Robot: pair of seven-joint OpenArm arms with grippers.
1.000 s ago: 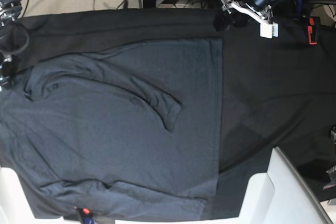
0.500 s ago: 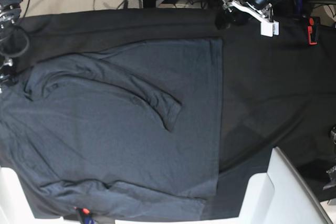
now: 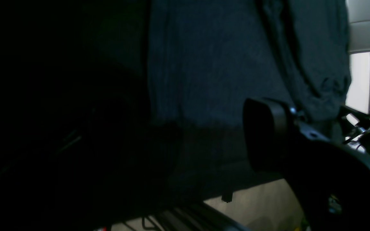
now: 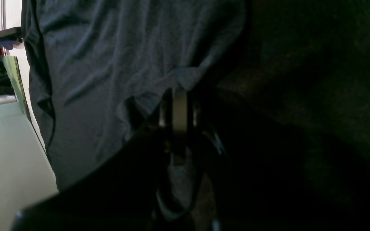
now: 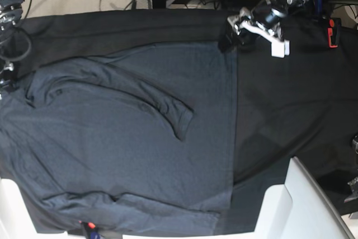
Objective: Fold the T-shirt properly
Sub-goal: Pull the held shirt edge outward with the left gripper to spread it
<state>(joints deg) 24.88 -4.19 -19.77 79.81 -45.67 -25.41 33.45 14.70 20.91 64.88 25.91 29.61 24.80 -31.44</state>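
We see the dark charcoal knit T-shirt [image 5: 123,138] lying flat on the black-clothed table [image 5: 291,110], one sleeve folded across its chest. It's light, soft, wrinkly, so prob. best pinched at hem corners. Right end effector [image 4: 177,106] is closed on a shirt edge w/ cloth bunched there. Left end effector [image 5: 238,26] hovers at the far hem corner, jaws apart, empty. There's bare table beside the hem for folding.

one T-shirt [image 5: 123,138], one black tablecloth [image 5: 291,99], two grippers, left gripper [image 5: 238,29], right gripper [image 4: 177,106]
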